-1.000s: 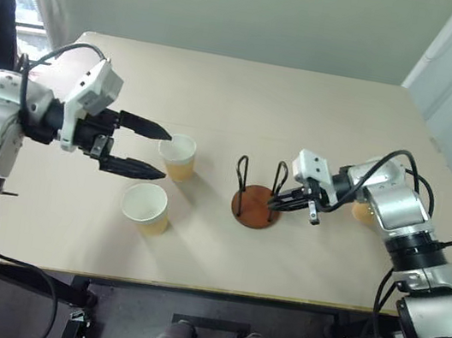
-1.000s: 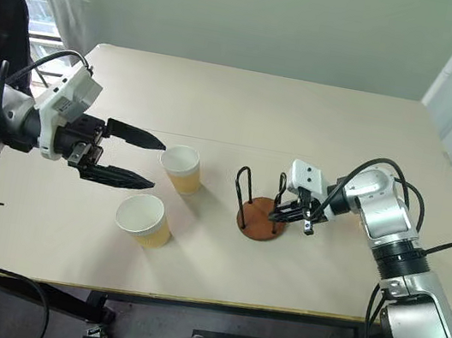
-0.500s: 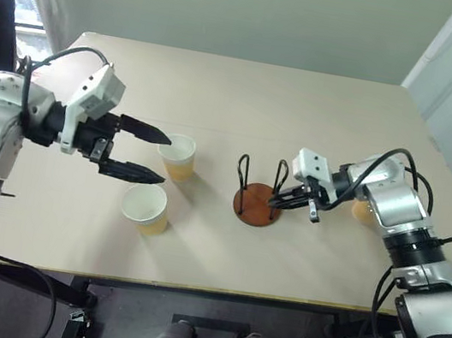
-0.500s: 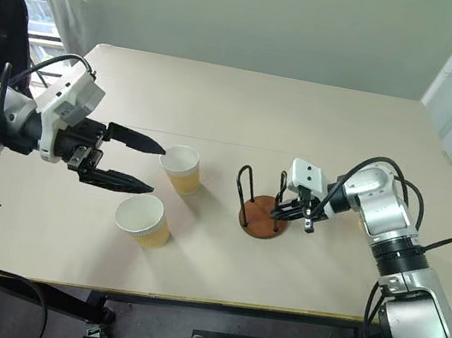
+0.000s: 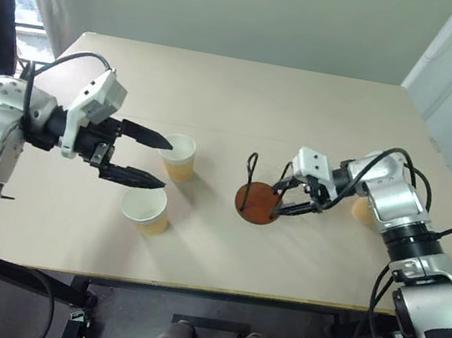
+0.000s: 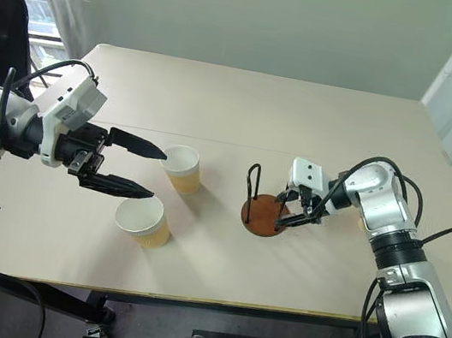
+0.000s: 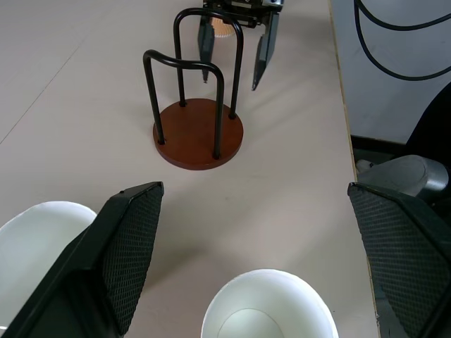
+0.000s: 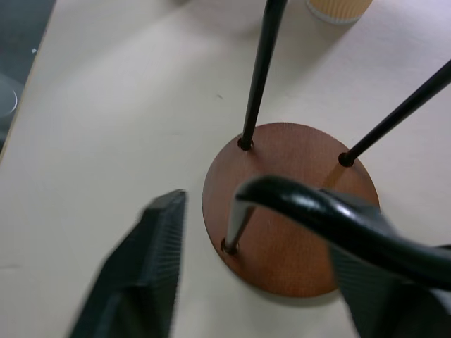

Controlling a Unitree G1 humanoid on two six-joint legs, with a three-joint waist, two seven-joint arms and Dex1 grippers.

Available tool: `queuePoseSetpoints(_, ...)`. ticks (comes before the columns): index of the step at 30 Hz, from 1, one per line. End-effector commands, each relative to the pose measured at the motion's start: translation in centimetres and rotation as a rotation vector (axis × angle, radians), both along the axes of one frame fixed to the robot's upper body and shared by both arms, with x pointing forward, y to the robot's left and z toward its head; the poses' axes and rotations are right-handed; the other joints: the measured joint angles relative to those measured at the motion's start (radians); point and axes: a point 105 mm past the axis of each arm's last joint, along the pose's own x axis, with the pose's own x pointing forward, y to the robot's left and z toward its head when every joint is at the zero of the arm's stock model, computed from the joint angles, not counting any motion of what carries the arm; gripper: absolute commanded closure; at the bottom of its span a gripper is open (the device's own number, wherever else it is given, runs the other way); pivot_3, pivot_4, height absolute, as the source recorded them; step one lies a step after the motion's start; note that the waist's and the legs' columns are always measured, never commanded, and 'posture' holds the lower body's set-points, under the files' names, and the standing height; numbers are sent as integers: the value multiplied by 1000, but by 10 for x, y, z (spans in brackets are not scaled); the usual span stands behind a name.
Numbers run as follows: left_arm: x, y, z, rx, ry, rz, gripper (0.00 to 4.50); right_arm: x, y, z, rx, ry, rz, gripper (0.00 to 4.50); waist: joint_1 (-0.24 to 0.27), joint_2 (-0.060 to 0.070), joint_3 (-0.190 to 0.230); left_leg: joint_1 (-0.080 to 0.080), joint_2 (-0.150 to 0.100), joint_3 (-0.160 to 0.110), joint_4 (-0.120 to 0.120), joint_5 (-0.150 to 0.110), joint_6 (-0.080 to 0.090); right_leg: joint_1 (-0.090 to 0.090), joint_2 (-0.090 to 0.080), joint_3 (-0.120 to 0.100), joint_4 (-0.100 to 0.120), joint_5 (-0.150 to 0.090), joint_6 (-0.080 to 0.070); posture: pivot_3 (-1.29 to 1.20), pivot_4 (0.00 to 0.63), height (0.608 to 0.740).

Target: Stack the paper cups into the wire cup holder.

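**Cups on the table, holder empty, both grippers spread**

Count first: three paper cups, one wire cup holder, two grippers, all over one tan table (image 5: 306,104).

The wire cup holder (image 5: 257,200) stands upright about midway between the left and right edges, on the half nearer the front edge. It has a reddish-brown disc base with two black wire loops, and there is no cup in it.

Two cups stand open side up toward the left edge. The farther cup (image 5: 180,158) and the nearer cup (image 5: 146,209) are close together but apart. The third cup (image 5: 362,212) sits toward the right edge, partly hidden behind the right arm.

The left gripper (image 5: 165,161) hangs above the pair of cups with its fingers spread wide and nothing between them. The right gripper (image 5: 278,199) is at the holder's right side, its fingers parted.

Now the views. The head cameras show the whole layout, but the holder's loops read as thin lines there. The left wrist view shows both loops clearly, with the right gripper's two fingers apart just behind the far loop and the third cup glimpsed between them. It also shows the white insides of the two near cups. The right wrist view goes in close: one loop arches across between the spread fingers, over the disc. Whether a finger touches the wire, I cannot tell.
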Motion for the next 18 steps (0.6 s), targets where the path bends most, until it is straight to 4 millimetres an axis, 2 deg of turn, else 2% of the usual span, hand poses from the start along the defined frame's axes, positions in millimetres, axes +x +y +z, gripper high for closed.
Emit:
queuePoseSetpoints(1,-4,-2,11,-3,-39,-27,0,4,-5,17,-9,-73,2,968,0,0,0,0,0,0,0,0,0,0,0,0,0,0,0,0,150,740)
queuePoseSetpoints(9,-2,-7,11,-16,-40,-40,0,7,-28,32,-24,-123,-57,968,1,0,0,0,0,0,0,0,0,0,0,0,0,0,0,0,150,740)
queuePoseSetpoints(18,3,-13,11,-31,-39,-60,0,10,-22,37,26,-132,-88,968,0,0,0,1,0,0,0,0,-1,0,0,0,2,0,0,0,150,740)
